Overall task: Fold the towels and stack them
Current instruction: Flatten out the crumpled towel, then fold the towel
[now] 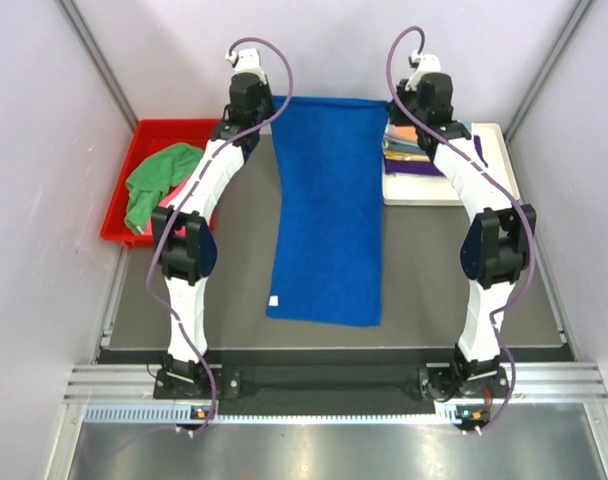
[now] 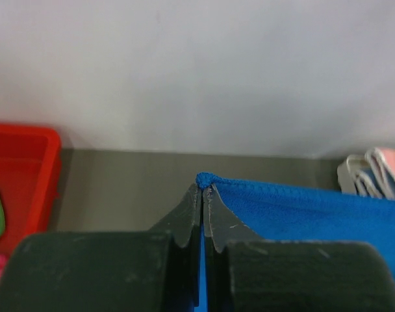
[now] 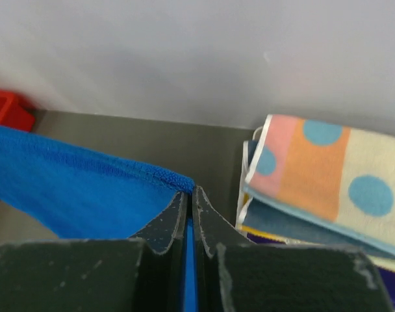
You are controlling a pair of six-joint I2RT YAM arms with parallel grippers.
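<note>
A royal blue terry towel [image 1: 326, 210] stretches from the far edge of the grey mat toward the near side, its near end lying flat. My left gripper [image 1: 262, 112] is shut on the towel's far left corner [image 2: 204, 179]. My right gripper [image 1: 396, 118] is shut on its far right corner [image 3: 183, 184]. Both hold the far edge taut and raised. A folded stack with the orange-pink teal-dotted towel [image 3: 321, 166] on top sits on a white tray [image 1: 494, 140] at the right. A green towel [image 1: 156, 180] and a pink one [image 1: 189, 195] lie in a red bin [image 1: 149, 135].
The red bin stands at the far left, also at the left edge of the left wrist view [image 2: 22, 175]. The white tray stands at the far right. The back wall [image 1: 324, 40] is close behind both grippers. A metal rail [image 1: 324, 385] runs along the near edge.
</note>
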